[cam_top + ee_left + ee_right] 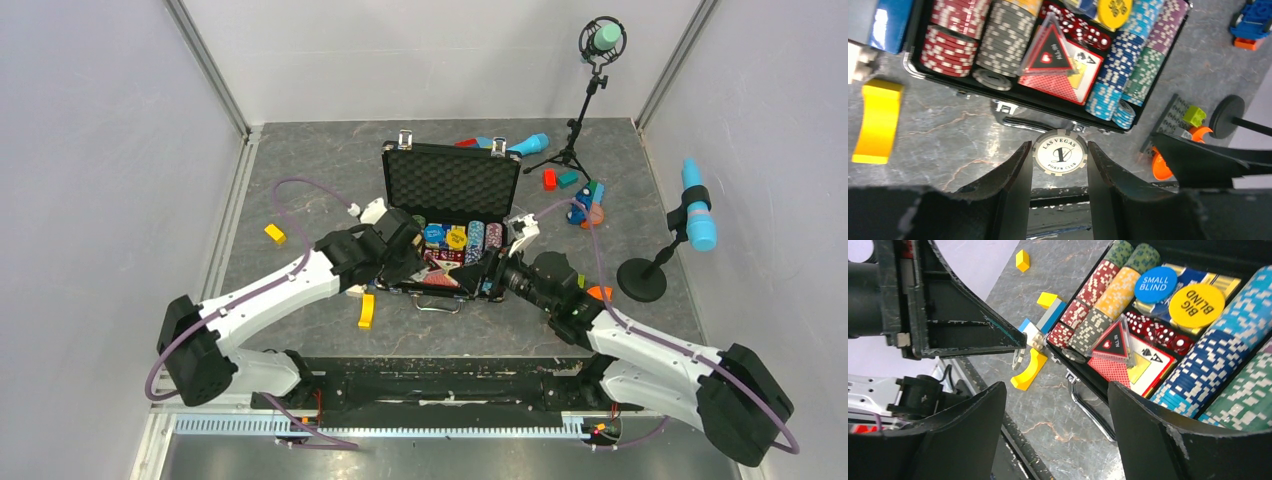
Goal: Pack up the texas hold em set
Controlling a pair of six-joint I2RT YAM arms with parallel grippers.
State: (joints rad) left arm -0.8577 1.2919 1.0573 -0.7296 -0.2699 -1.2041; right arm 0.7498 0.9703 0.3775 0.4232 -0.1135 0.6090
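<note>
Pinching poker chip [1058, 158] between left gripper [1059, 148] jaws, beside briefcase [450, 182], right gripper [1055, 390] spread

Black briefcase [445, 290] open mid-table, foam lid [452, 182] upright, poker chips [478, 236] in rows inside. My left gripper [412, 272] at its front-left corner, my right gripper [493, 273] at front-right. Yellow block [367, 310] just before the case, another [275, 234] left. Blue microphone [697, 215] far right.

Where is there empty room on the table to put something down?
Bare: the far-left corner, between the open case and the left wall, beyond the small yellow block. Crowded: right of the case, with toy blocks and two microphone stands.
</note>
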